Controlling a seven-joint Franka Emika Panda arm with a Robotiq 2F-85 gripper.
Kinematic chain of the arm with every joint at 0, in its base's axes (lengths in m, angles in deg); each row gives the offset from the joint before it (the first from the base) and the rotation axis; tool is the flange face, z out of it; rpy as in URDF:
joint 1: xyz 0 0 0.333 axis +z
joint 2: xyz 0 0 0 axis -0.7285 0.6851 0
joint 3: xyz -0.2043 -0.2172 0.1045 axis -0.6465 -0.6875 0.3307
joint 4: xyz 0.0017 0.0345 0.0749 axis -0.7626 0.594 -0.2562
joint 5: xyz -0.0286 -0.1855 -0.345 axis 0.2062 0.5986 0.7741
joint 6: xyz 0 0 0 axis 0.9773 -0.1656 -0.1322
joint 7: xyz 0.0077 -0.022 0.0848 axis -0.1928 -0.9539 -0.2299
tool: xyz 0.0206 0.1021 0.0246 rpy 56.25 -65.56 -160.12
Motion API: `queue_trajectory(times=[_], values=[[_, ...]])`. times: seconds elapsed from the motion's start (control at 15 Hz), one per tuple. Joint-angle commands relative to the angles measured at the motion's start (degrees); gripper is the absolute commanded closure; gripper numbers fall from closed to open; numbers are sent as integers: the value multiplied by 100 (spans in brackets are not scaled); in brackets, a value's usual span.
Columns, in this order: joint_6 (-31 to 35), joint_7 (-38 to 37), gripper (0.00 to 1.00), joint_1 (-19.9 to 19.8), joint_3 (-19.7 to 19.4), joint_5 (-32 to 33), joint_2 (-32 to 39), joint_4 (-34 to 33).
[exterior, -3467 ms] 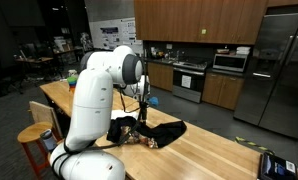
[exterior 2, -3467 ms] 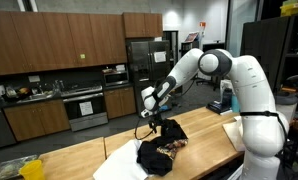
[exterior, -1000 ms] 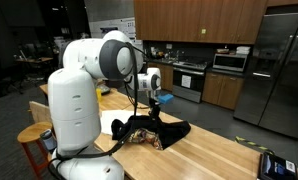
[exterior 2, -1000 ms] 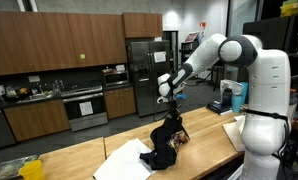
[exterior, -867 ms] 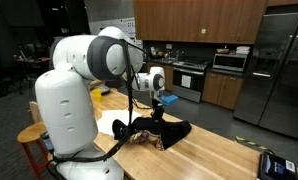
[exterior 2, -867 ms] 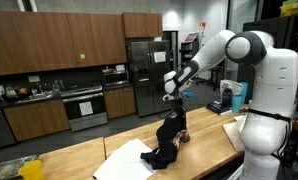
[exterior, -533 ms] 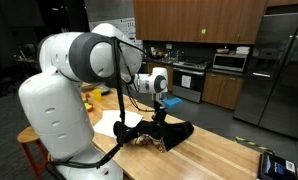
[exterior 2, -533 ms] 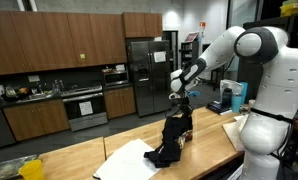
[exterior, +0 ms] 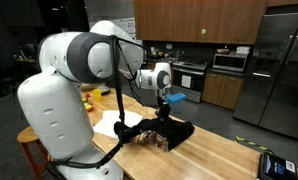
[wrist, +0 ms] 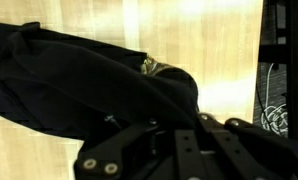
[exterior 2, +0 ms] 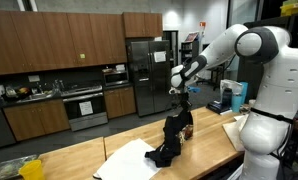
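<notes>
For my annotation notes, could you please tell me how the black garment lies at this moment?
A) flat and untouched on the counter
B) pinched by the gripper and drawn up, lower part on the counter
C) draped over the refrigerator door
B: in both exterior views the shut gripper pinches the top of the black garment, whose lower part rests on the wooden counter.

A dim kitchen where a steel fridge point(exterior: 279, 70) stands at the back wall, brown cabinets point(exterior: 194, 18), a microwave point(exterior: 229, 62) and an oven point(exterior: 189, 80) beside it, a pale wooden table point(exterior: 224, 155) before it.
</notes>
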State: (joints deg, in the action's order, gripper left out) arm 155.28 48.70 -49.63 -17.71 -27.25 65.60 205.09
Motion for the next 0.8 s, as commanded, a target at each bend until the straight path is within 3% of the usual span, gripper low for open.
queue_trajectory(times=[0.0, 0.53, 0.73], values=[[-237, -210, 99, -235, -368, 3, -737, -246], [-762, -587, 99, -1111, -1485, 239, -1909, -779], [-556, -1076, 99, -1452, -1734, 550, -2022, -673]])
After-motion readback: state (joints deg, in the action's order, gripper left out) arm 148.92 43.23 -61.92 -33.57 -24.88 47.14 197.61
